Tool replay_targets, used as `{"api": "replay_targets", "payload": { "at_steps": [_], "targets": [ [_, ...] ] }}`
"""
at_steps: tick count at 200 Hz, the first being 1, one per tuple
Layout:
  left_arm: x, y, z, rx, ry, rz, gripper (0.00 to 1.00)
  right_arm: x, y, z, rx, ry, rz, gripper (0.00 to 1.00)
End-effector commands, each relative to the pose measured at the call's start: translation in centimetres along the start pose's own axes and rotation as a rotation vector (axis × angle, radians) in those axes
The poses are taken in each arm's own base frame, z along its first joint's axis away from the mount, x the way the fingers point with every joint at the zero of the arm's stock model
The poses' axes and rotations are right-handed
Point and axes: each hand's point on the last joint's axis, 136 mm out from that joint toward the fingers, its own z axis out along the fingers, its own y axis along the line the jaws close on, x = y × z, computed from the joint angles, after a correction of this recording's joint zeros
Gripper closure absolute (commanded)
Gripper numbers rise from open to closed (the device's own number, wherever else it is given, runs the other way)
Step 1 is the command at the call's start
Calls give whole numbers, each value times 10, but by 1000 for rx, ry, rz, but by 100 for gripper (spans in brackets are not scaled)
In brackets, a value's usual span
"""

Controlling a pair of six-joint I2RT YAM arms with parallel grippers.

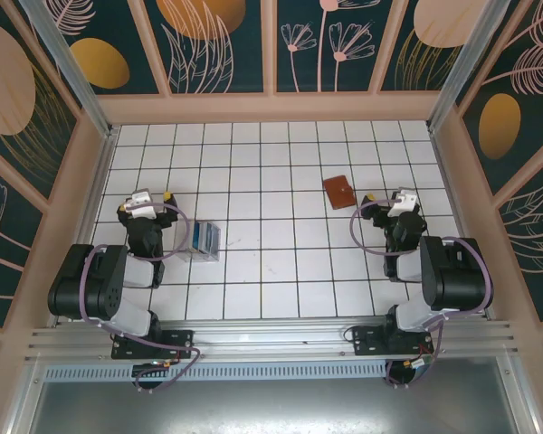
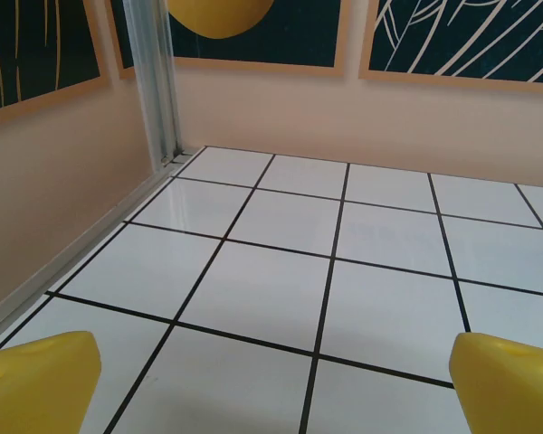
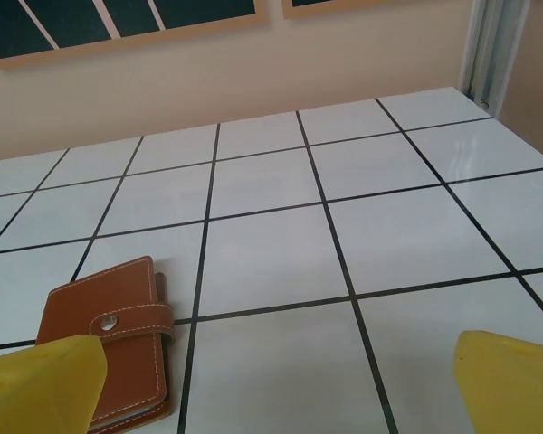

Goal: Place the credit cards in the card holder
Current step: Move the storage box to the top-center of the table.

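While both of my arms sit folded near the bottom of the overhead view, my left pincer stands at the left of the tiled floor and my right pincer at the right, well apart from each other. Both are spread wide and hold nothing.

From my left wrist, the two yellow fingertips sit in the bottom corners of the frame, with bare white tile and dark grout lines showing between them. A metal post rises in the upper left where the pale wall meets the floor.

From my right wrist, the yellow fingertips again sit in the bottom corners, just as far apart. The card holder lies at the lower left of that frame, flat on the tile and closed, its reddish-brown cover crossed by a stitched strap with a small metal snap. My left-hand fingertip overlaps its near corner in that picture. From overhead the card holder lies right of centre, near my right pincer but apart from it.

The credit cards show as a bluish bundle inside a clear tray at the left of centre in the overhead view, just right of my left arm. I cannot tell how many cards it holds, nor whether they stand or lie flat
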Motion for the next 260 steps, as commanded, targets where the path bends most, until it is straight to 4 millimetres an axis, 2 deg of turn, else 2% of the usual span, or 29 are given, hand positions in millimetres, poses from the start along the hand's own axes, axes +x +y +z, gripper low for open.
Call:
{"api": "replay_targets", "payload": {
  "at_steps": [1,120,134,148,149,155,157,164,174,183,193,205,215,238,252,260],
  "targets": [
    [-9,2,1,-4,-29,-22,1,-11,3,3,-15,-34,-14,1],
    [-9,1,1,-3,-29,-23,1,-10,3,3,-17,-33,-11,1],
    [-15,2,-2,-3,-48,-27,1,-15,-4,3,22,-39,6,1],
    [-23,-5,0,24,-8,-8,1,-34,-13,-4,90,-63,29,1],
    [-28,-5,0,25,-18,-14,1,-35,-14,-4,94,-64,32,1],
    [-31,-3,2,1,37,-42,1,-44,-17,-7,119,-67,51,1],
    [-38,-2,4,-11,33,-67,1,-45,-18,-7,128,-60,60,1],
    [-48,8,4,-83,75,-161,1,-53,-22,-9,158,-43,109,1],
    [-56,19,-2,-179,145,-324,1,-63,-26,-10,194,-21,229,1],
    [-65,18,-10,-193,197,-451,1,-64,-25,-9,200,25,355,1],
    [-69,0,-17,-96,245,-503,1,-65,-12,-6,127,82,452,1],
    [-71,-29,-26,71,322,-499,1,-62,26,-4,-68,167,525,1],
    [-64,-44,-35,147,422,-480,1,-47,51,-2,-119,273,512,1],
    [-20,-64,-60,225,714,-452,1,-17,133,-7,-228,462,259,3],
    [13,-65,-74,204,885,-431,1,-4,168,-21,-325,519,219,4],
    [27,-60,-80,165,975,-397,1,1,181,-30,-366,538,223,5]
  ]
}}
